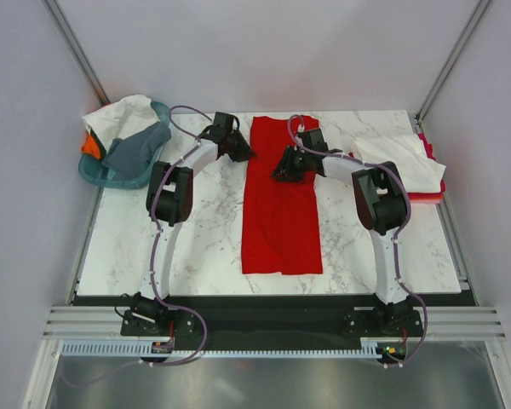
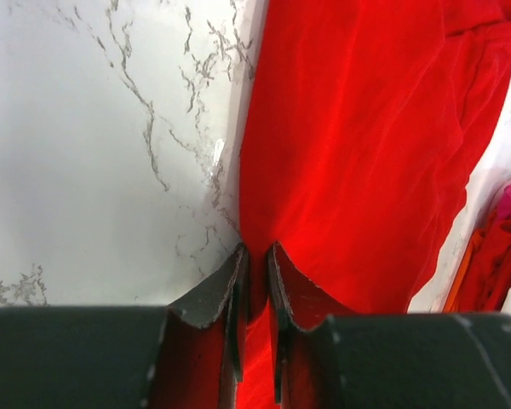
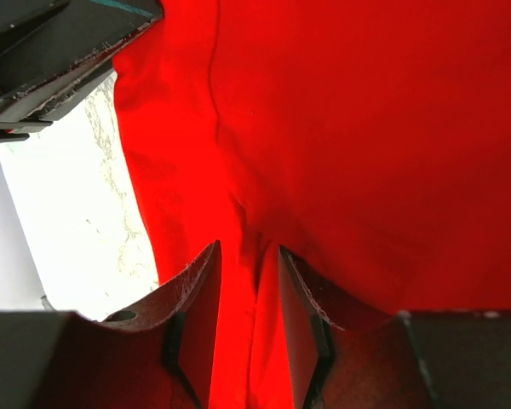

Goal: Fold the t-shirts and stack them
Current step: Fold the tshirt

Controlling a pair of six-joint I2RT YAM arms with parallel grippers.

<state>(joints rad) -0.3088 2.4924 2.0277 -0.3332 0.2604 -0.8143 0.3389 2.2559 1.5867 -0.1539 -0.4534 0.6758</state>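
A bright red t-shirt [image 1: 281, 221] lies as a long narrow strip down the middle of the marble table [image 1: 196, 247]. My left gripper [image 1: 241, 153] is at the strip's far left edge. In the left wrist view, the left gripper [image 2: 257, 251] is shut on the edge of the red cloth [image 2: 358, 145]. My right gripper [image 1: 283, 170] is on the strip's upper part, a little right of the left one. In the right wrist view, the right gripper [image 3: 249, 251] has its jaws narrowly apart with a raised fold of red cloth [image 3: 366, 153] between them.
A teal basket [image 1: 98, 175] at the far left holds white [image 1: 119, 118], grey [image 1: 136, 146] and orange [image 1: 89, 145] tees. At the far right a folded white tee [image 1: 400, 158] lies on a folded red one [image 1: 430, 194]. Grey walls enclose the table.
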